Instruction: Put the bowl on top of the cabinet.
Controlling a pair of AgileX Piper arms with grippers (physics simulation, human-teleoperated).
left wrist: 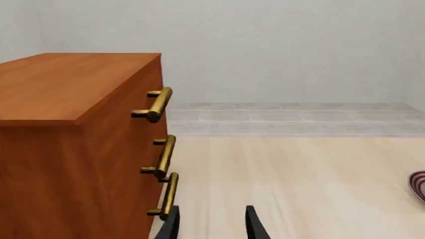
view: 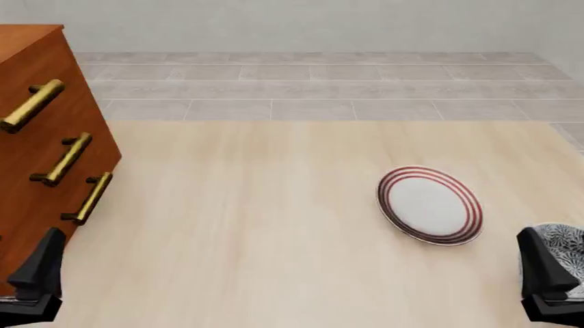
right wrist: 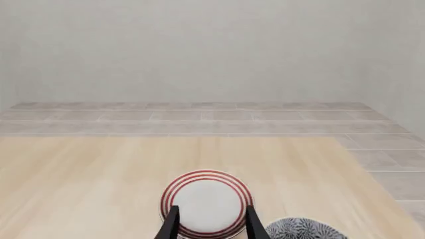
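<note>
Both grippers sit spread and empty; your right gripper (view: 550, 283) at lower right is nearest, the bowl (view: 564, 249) just beside it, cabinet (view: 41, 147) far left.

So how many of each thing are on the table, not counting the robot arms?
Cabinet: 1
Plate with red rings: 1
Bowl, black-and-white flowers: 1
Total: 3

Bowl (view: 559, 254) mostly behind right tool (view: 548, 283), perhaps.
</note>
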